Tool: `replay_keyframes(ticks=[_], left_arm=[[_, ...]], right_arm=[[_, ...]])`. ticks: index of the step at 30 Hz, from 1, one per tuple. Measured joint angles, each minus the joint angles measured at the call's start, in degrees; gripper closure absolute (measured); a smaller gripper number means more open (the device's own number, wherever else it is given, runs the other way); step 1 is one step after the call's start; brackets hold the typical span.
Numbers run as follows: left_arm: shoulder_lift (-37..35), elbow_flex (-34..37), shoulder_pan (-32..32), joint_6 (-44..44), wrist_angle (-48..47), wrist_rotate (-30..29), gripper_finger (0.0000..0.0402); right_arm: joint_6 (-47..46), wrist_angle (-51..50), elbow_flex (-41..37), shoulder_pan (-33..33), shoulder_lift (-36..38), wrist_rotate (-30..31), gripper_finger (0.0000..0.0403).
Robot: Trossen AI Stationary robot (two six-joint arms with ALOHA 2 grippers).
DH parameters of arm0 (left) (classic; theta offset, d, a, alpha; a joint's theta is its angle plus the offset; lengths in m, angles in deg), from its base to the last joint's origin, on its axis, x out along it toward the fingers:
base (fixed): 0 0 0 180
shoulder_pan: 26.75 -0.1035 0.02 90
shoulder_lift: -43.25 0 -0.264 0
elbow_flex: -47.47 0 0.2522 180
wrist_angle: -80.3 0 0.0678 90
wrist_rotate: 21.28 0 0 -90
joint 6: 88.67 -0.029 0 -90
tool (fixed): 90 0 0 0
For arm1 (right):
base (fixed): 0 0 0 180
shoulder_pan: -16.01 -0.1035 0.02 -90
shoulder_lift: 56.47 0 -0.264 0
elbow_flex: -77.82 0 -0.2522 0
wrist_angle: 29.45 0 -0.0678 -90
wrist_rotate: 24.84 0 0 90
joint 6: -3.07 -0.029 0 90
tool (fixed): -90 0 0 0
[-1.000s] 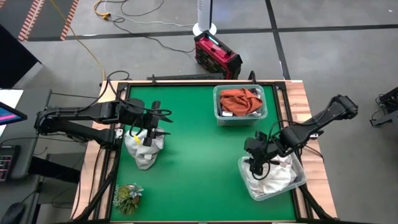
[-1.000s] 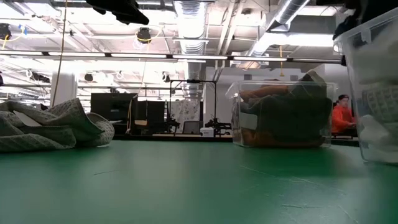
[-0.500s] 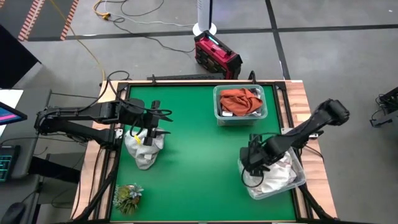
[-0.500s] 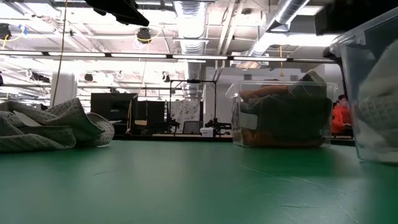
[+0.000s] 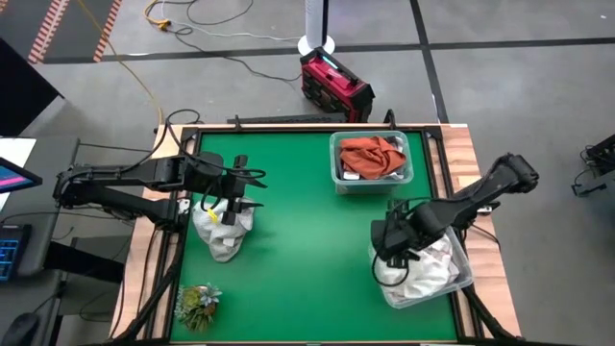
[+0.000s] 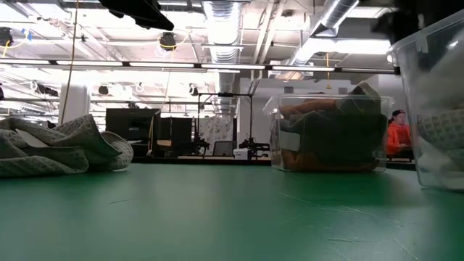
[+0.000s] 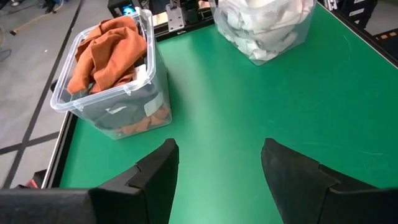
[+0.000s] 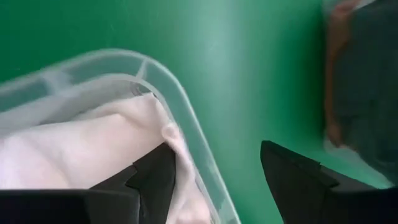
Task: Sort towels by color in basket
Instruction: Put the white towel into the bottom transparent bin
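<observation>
Towels are in three spots right now, so here's the count going from the near edge back. Not a towel, but nearest of all is one small green leafy tuft, sitting at about 7 o'clock on the green table.

Next, at roughly 4 o'clock, there's one clear bin stuffed with white and pale grey towels; can't tell how many pieces are in there, it's just a bunched heap. The right gripper hangs over the bin's inner rim, at the side facing table centre. Its arm reaches in from the 3 o'clock edge with the elbow raised outside the table. In the right wrist view both fingers stand wide apart with nothing between them, one over the white cloth and the other past the curved rim over bare green.

Over at 9 o'clock is one loose pile of pale and grey-checked towels lying straight on the table. The left gripper sits right above that pile, its arm stretched flat in from the left edge. Its fingers are spread wide too, empty, looking across the table at both bins.

Farthest back, around 1 o'clock, is the second clear bin. One rust-orange towel is crumpled on top, with dark grey cloth showing underneath through the wall.

So: two bins, one loose pile, one tuft, two arms.
</observation>
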Motion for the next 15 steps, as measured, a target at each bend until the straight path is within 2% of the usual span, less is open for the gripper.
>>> replay_keyframes(ticks=[4, 9, 15], left_arm=[[0.00, 0.00, 0.00, -0.02, -0.08, 0.01, 0.0182], [0.02, 0.00, 0.00, 0.11, -1.07, 0.02, 0.0182], [0.00, 0.00, 0.00, 0.62, -2.60, 0.03, 0.0182]], right_arm=[[-0.14, -4.50, 5.03, 1.39, 2.23, 0.40, 0.0143], [-1.50, -2.91, 9.72, 0.28, 4.70, 0.54, 0.0143], [-2.63, 6.63, 10.38, -5.50, 5.39, -0.96, 0.0143]])
